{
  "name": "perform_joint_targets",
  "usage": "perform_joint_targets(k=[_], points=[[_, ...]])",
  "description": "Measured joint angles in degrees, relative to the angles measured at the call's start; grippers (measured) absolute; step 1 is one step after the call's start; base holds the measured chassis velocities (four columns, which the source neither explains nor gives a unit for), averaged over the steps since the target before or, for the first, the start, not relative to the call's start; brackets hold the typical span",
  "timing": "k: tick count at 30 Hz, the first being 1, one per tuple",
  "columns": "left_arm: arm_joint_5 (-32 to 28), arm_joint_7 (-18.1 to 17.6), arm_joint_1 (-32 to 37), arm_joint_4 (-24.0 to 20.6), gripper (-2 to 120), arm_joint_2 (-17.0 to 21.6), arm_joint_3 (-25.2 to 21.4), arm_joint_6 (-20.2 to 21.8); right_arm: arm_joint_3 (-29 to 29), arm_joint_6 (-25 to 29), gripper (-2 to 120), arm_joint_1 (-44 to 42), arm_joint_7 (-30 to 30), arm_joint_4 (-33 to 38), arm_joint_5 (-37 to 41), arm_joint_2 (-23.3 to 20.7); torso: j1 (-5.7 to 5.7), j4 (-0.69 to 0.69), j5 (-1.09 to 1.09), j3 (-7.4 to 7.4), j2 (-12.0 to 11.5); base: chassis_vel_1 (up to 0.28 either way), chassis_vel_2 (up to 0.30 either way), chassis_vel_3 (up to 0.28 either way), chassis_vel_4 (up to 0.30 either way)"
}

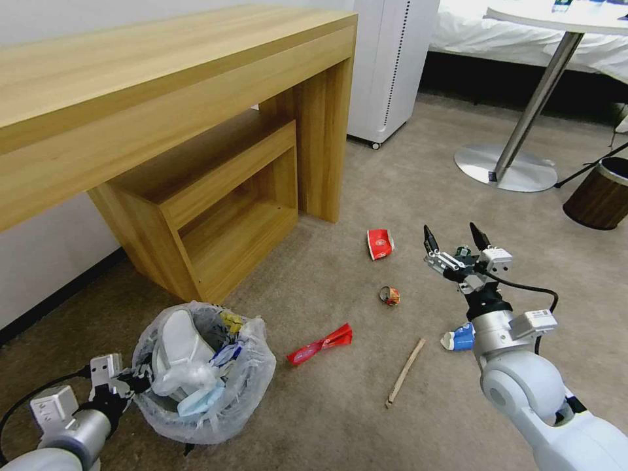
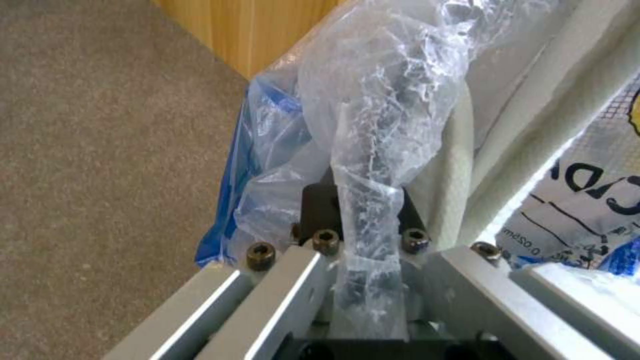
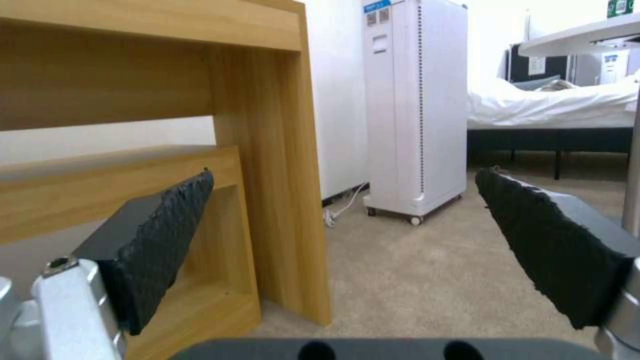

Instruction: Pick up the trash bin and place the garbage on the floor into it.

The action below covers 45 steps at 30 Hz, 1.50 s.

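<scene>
The trash bin (image 1: pixel 252 392), lined with a crinkly white bag, is at the lower left with a white slipper and other litter inside. My left gripper (image 1: pixel 134 381) is shut on its bag-covered rim (image 2: pixel 373 150). On the carpet lie garbage pieces: a red-white paper cup (image 1: pixel 380 243), a small crushed drink can, a red wrapper (image 1: pixel 320 345), a wooden stick (image 1: pixel 405 371) and a blue-white carton (image 1: pixel 458 339) partly behind my right arm. My right gripper (image 1: pixel 454 237) hangs open above the floor right of the cup, black pads (image 3: pixel 160 240) wide apart and nothing between them.
A wooden desk (image 1: pixel 163 85) with a lower shelf stands left and behind the bin. A white wheeled appliance (image 1: pixel 389 65) is beyond it. A round table's metal base (image 1: pixel 504 167) and a brown wood-grain bin (image 1: pixel 602 193) stand at the far right.
</scene>
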Motion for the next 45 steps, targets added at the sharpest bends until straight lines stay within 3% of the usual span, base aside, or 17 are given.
perform_joint_targets(k=[39,45], points=[[0.8,0.6,-0.7,0.8,0,-0.7,1.1,-0.5,-2.3,0.2,100,1.5,1.1,-2.7,-0.3,0.5,0.0,0.0,0.0,0.0,0.0,-0.008,0.009,0.007,-0.007],[0.8,0.5,-1.2,1.1,0,-0.8,1.3,-0.5,-5.2,-5.9,100,4.5,5.9,-3.0,6.8,0.3,0.0,0.0,0.0,0.01,0.0,-0.003,0.007,0.009,-0.004]])
